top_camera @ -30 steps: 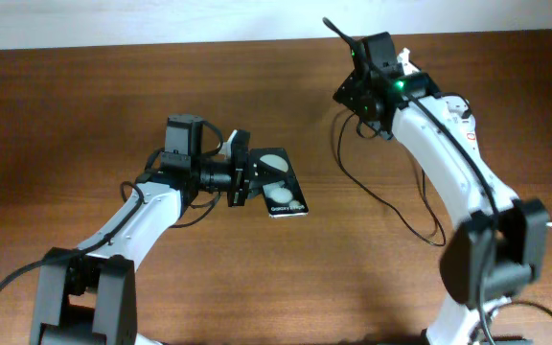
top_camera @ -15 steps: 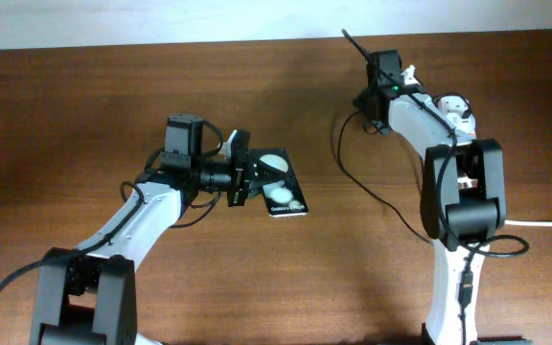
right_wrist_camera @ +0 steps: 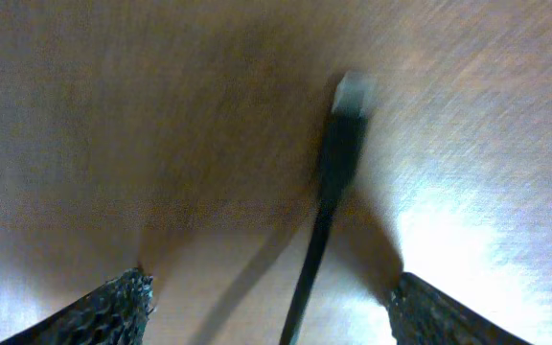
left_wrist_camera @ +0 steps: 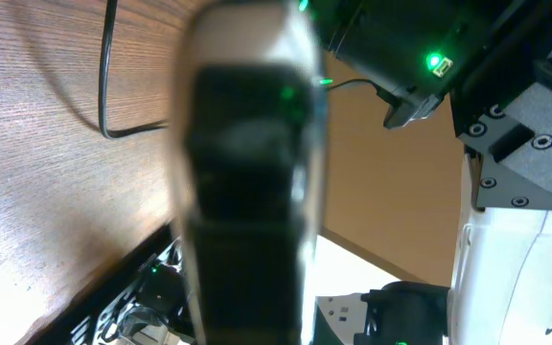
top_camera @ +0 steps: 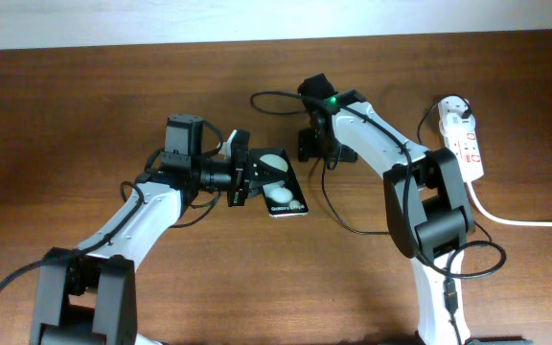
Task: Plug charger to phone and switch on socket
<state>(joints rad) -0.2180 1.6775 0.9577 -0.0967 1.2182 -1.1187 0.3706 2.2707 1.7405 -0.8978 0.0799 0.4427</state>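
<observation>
We've got the glossy black slab phone (top_camera: 284,192) clamped in the left gripper (top_camera: 247,177), can't tell the right gripper (top_camera: 312,144) grip on the thin black charger cable (right_wrist_camera: 319,230), so let's align squarely and slowly.

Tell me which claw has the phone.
The left claw, gripping the phone by its edge; the right claw is apart from it, by the charger plug.

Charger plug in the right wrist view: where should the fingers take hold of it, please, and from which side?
Probably the thick black body of the charger, just behind its pale tip. It lies between the spread fingers of the right gripper, pointing away, so advance along its length and close across its sides.
</observation>
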